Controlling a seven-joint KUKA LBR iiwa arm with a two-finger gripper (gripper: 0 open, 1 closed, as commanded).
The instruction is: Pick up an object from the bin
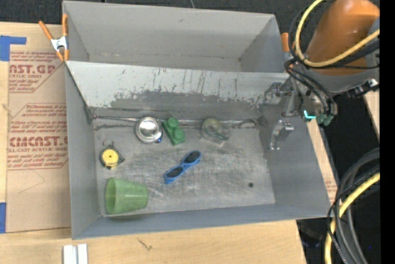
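From the camera view, the claw (277,137) hangs low at the right end of the bin (185,41), close to the sloping right wall; I cannot tell whether it is open or closed. Nearest it, to the left by the back wall, lies a pale see-through lump (213,129). Further left are a green block (174,132) and a shiny silver disc (148,129). Blue sunglasses (182,167) lie mid-floor, with a yellow wheel (110,158) and a green cup (125,196) in the left corner.
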